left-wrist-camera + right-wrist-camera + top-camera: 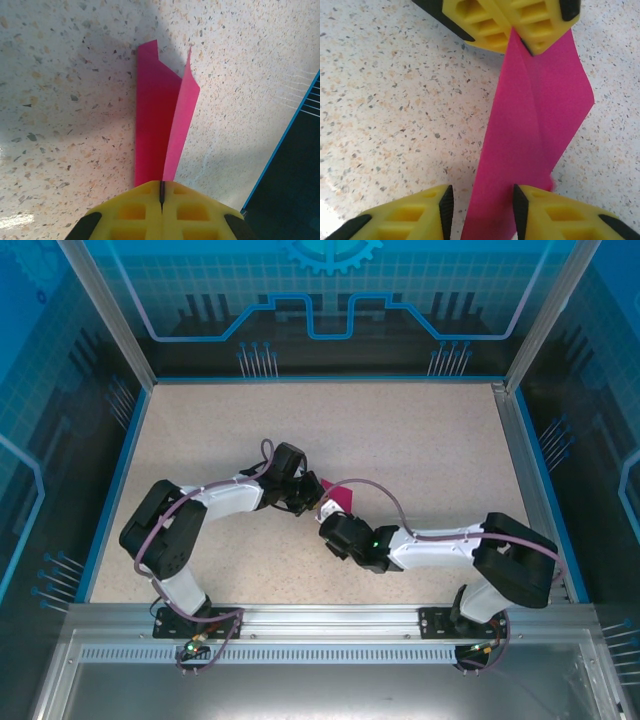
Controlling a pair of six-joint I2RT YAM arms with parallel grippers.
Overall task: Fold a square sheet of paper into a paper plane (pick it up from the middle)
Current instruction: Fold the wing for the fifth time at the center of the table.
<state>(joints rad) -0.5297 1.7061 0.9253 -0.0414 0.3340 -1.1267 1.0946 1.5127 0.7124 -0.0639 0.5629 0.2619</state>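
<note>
1. The left claw [161, 192] is clamped shut on one end of the folded magenta-pink paper sheet [157, 115].
2. The right claw [483, 205] stands open astride the other end, so with one-sided support the folds may spring apart.
3. The sheet sits near the middle of the speckled beige desk [65, 100].

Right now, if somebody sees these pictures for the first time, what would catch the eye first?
The folded magenta paper stands out at once: it is the one bright thing over the speckled table, near the middle, where the two arms meet. The left gripper is shut on one end of it, the yellow fingers pressed together. The right gripper stands with its jaws apart, and the other end of the paper runs between them.
</note>
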